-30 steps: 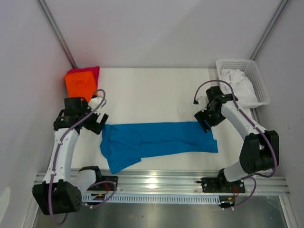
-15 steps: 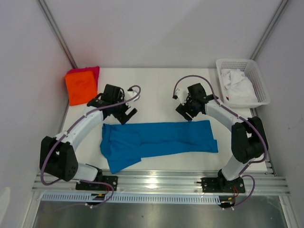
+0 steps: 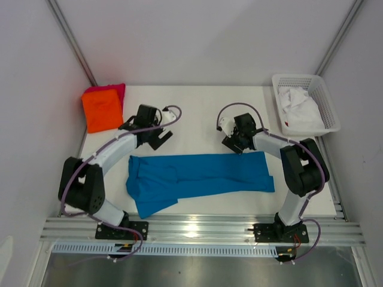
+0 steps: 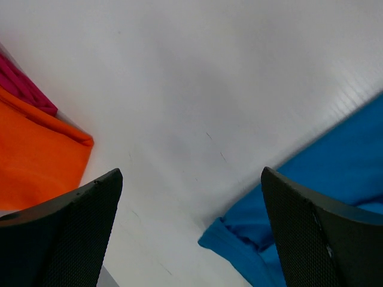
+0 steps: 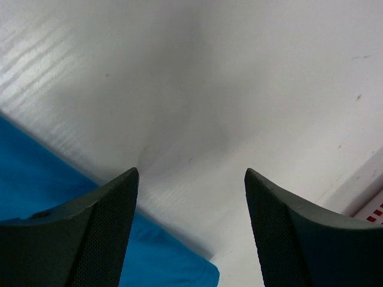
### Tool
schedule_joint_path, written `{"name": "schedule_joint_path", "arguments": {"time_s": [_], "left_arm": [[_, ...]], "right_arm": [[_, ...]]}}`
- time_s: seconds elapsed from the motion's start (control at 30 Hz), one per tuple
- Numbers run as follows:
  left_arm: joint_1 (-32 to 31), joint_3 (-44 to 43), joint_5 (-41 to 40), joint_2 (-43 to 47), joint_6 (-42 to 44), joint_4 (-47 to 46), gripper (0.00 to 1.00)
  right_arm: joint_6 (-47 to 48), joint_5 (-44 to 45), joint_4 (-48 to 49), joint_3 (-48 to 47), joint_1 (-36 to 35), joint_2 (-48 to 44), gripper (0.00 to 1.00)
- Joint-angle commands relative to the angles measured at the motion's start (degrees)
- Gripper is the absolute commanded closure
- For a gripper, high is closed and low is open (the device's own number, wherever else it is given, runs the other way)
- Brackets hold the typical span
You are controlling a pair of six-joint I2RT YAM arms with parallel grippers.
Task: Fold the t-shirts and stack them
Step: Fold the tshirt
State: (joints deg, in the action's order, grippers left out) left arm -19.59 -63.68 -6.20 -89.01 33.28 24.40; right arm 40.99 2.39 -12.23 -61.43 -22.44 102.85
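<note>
My left pincer (image 3: 157,136) and my right pincer (image 3: 234,142) both stand wide with nothing between the fingers. They hang just past the far edge of the bright blue t-shirt (image 3: 197,176). That shirt lies as a long band across the white table (image 3: 197,107), close to my bases, and its left end is bunched and broader. The orange t-shirt (image 3: 100,111) sits folded on the pinkish-red one (image 3: 117,89) in the far left corner, well apart. The white basket (image 3: 293,76) holding white cloth (image 3: 299,103) stands far right.

I take this as the reach for the next fold. In both wrist views the blue edge runs behind one of my fingers and shows only partly in the gap. So I should draw each pincer nearer over the cloth before lowering, then close on every layer at the edge. I should lift both ends in step, or the band will skew and the bunched left end will drag open.
</note>
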Motion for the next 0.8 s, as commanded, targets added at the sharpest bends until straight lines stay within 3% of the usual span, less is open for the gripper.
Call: {"name": "schedule_joint_path", "arguments": {"time_s": [0.0,0.23,0.37,0.63,0.77], "left_arm": [[-0.44,7.07,1.88,8.84,1.79,-5.23,0.01],[-0.44,13.22,9.00,22.90,1.70,-2.79,0.01],[-0.44,11.40,13.66,28.62,1.97,2.13,0.01],[-0.88,3.65,18.33,23.89,4.34,21.46,0.01],[-1.85,5.32,15.34,21.34,6.44,20.78,0.01]], "right_arm": [[1.72,0.16,2.56,3.59,0.55,-2.82,0.27],[-0.91,-6.96,-6.30,1.41,0.20,-7.74,0.26],[-3.11,-10.91,-12.72,-1.67,-0.59,-10.73,0.25],[-5.05,-15.49,-24.77,-6.95,-2.96,-14.42,0.24],[-4.70,-12.33,-24.34,-6.07,-4.98,-14.34,0.23]]}}
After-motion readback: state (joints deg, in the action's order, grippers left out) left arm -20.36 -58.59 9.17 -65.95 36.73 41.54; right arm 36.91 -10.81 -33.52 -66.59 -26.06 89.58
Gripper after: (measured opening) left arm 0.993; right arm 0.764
